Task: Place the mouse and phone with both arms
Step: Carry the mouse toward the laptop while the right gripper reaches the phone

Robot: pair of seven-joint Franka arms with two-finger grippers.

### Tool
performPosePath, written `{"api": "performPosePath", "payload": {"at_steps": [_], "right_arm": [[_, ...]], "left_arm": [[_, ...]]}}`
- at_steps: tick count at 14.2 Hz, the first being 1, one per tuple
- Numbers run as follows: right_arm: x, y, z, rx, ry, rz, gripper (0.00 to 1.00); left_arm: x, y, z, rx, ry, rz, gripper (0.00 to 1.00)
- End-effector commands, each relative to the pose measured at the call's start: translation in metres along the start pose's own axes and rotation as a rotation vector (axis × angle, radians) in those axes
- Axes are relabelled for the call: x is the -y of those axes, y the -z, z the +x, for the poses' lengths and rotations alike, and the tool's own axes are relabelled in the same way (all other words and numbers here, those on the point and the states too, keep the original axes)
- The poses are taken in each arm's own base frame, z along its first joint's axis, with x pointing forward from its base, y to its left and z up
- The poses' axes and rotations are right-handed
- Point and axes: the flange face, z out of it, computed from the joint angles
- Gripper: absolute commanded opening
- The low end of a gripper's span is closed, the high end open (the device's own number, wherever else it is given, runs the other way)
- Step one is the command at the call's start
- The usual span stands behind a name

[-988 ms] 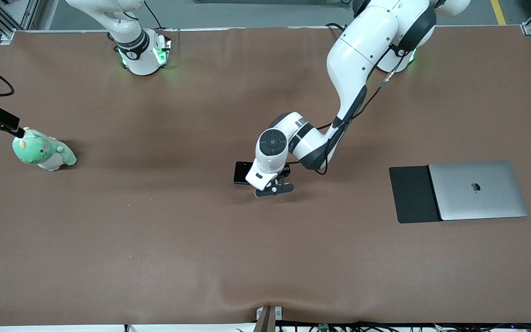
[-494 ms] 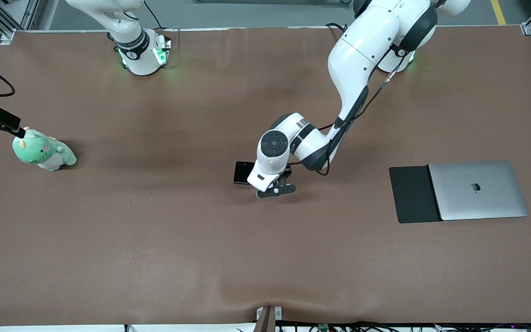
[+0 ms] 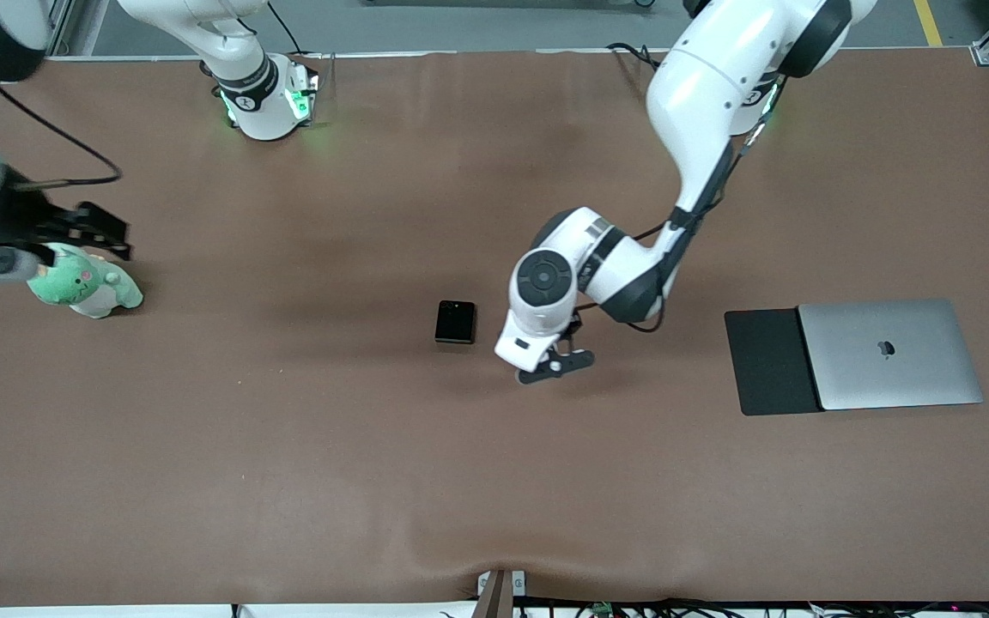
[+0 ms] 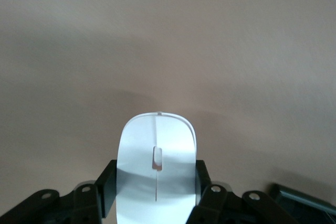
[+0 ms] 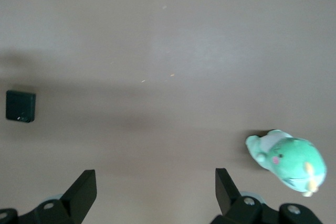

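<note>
The left pincer hangs over the middle of the brown, matte, faintly wrinkled surface, its black fingers clamped against the two sides of the mouse. The mouse is a smooth, glossy white oval with a thin centre line and a small slot where the wheel sits; in the front view the arm's white wrist hides it.

The phone lies flat on the surface beside that pincer, toward the right arm's end: a small, nearly square black slab with rounded corners. The right wrist view shows it too, apart from everything else.

The right pincer is up over the surface near a plush green toy, its two black fingers spread wide with nothing between them.

Toward the left arm's end, a closed silver laptop rests partly on a flat black rectangular pad.
</note>
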Motion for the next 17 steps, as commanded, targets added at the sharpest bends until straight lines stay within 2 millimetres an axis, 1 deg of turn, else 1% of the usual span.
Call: {"api": "performPosePath", "payload": {"at_steps": [1, 2, 3, 5, 6, 7, 10, 12, 13, 14, 16, 17], "right_arm": [[0.038, -0.036, 0.018, 0.053, 0.037, 0.014, 1.0], [0.053, -0.046, 0.024, 0.054, 0.054, 0.041, 1.0], [0.064, -0.057, 0.03, 0.06, 0.065, 0.06, 1.0], [0.091, -0.091, 0.042, 0.068, 0.074, 0.069, 1.0], [0.109, -0.106, 0.043, 0.052, 0.06, 0.071, 1.0], [0.132, -0.123, 0.044, 0.029, 0.04, 0.07, 1.0], [0.212, -0.163, 0.043, -0.01, -0.062, 0.069, 1.0], [0.259, -0.2, 0.042, -0.027, -0.07, 0.072, 1.0], [0.282, -0.213, 0.039, -0.041, -0.09, 0.075, 1.0], [0.303, -0.231, 0.036, -0.05, -0.106, 0.077, 1.0], [0.33, -0.26, 0.028, -0.05, -0.076, 0.067, 1.0], [0.337, -0.273, 0.025, -0.044, -0.083, 0.057, 1.0]], "left_arm": [[0.051, 0.036, 0.011, -0.013, -0.012, 0.024, 0.48], [0.065, 0.044, 0.017, -0.014, -0.022, 0.023, 0.48], [0.081, 0.054, 0.024, -0.018, -0.024, 0.021, 0.48], [0.111, 0.066, 0.033, -0.017, -0.04, 0.027, 0.49], [0.124, 0.071, 0.036, -0.018, -0.044, 0.028, 0.49], [0.138, 0.075, 0.043, -0.017, -0.045, 0.03, 0.48], [0.175, 0.087, 0.068, -0.026, -0.06, 0.022, 0.49], [0.204, 0.091, 0.08, -0.023, -0.08, 0.025, 0.49], [0.216, 0.092, 0.085, -0.022, -0.084, 0.026, 0.48], [0.226, 0.093, 0.091, -0.021, -0.09, 0.023, 0.48], [0.245, 0.089, 0.101, -0.013, -0.101, 0.024, 0.48], [0.259, 0.084, 0.109, -0.008, -0.106, 0.024, 0.48]]}}
